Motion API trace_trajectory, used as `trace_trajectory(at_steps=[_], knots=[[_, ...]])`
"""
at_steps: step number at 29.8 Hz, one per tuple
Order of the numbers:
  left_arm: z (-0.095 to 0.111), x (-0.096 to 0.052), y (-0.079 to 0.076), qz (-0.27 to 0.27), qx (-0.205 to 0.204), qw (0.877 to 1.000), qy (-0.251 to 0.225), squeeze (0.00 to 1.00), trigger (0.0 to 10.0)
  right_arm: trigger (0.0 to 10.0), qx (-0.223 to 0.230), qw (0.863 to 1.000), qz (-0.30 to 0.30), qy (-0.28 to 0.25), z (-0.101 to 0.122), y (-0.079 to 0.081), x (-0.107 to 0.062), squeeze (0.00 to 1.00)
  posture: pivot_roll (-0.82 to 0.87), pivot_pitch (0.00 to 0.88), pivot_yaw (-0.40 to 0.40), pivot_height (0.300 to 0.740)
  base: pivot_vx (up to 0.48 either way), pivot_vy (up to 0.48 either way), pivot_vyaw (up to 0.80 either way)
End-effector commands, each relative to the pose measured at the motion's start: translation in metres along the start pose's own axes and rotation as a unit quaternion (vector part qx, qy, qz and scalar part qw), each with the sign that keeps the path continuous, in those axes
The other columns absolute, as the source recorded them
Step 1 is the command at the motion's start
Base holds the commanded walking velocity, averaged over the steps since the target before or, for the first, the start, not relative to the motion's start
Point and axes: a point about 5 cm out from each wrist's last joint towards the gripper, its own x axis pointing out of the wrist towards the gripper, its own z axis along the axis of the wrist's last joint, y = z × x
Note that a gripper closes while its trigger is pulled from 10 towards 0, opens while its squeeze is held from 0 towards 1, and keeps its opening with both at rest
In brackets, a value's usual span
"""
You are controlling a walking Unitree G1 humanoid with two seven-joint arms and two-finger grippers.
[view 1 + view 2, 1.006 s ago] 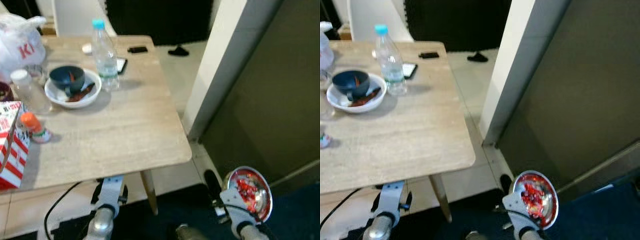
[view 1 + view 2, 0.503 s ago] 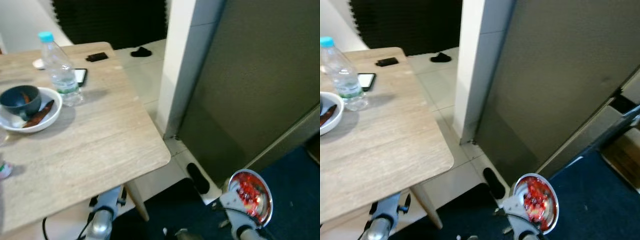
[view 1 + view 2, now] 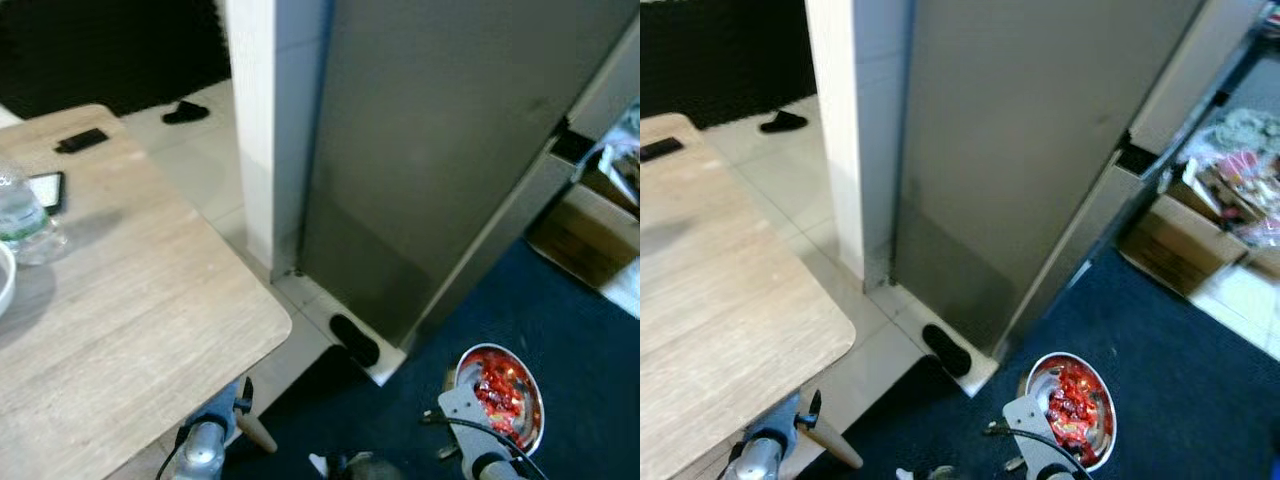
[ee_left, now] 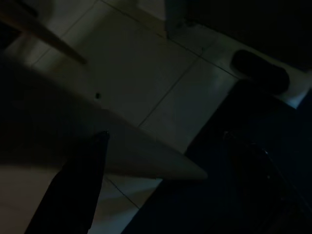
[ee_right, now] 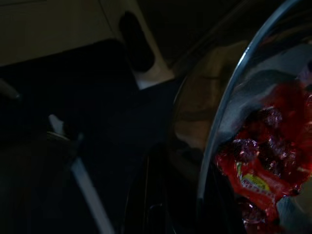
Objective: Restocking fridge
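Observation:
A steel bowl (image 3: 499,397) of red-wrapped sweets hangs low at my right, over the dark blue carpet. My right gripper (image 3: 460,403) is shut on its near rim. In the right wrist view the bowl (image 5: 253,161) looms close, with the red wrappers inside it. The fridge (image 3: 430,150) stands ahead with its tall grey door closed, beside a white pillar (image 3: 270,120). My left gripper (image 4: 165,136) hangs low by the table's corner, open with nothing between its fingers, above pale floor tiles.
The wooden table (image 3: 120,320) fills the left, with a water bottle (image 3: 22,215) and a phone (image 3: 46,188) on it. A black slipper (image 3: 355,340) lies at the fridge's foot. A cardboard box (image 3: 1200,225) of packets sits at the right.
The camera has swung to the right: the table slid out to the left and the fridge and the box came into view. The bowl stays in my right gripper.

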Motion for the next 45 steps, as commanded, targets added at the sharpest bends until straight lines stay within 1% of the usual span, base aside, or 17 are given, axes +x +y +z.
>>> trace_trajectory(at_steps=[1, 40, 43, 45], knots=[[-0.0032, -0.0017, -0.0029, -0.006, 0.002, 1.0, 0.004, 0.0, 10.0, 10.0, 0.0, 1.0, -0.01, 0.004, -0.0046, -0.006, -0.0018, 0.0, -0.01, 0.119, -0.083, 0.74, 0.0, 0.0, -0.74], [-0.0026, 0.0008, -0.0033, -0.019, 0.007, 1.0, 0.005, 0.0, 10.0, 10.0, 0.002, 1.0, -0.014, 0.006, -0.0054, -0.0051, -0.0021, 0.0, -0.01, 0.115, -0.073, 0.74, 0.0, 0.0, -0.74], [-0.0023, 0.001, -0.0031, -0.019, 0.007, 1.0, 0.004, 0.0, 10.0, 10.0, 0.003, 1.0, -0.013, 0.004, -0.0048, -0.0047, -0.0019, 0.0, -0.01, 0.113, -0.073, 0.74, 0.0, 0.0, -0.71], [-0.0012, 0.0016, -0.002, -0.018, 0.007, 1.0, 0.001, 0.0, 10.0, 10.0, 0.003, 1.0, -0.011, -0.006, -0.0011, -0.0039, -0.0011, 0.0, -0.01, 0.111, -0.072, 0.74, 0.0, 0.0, 0.0]])
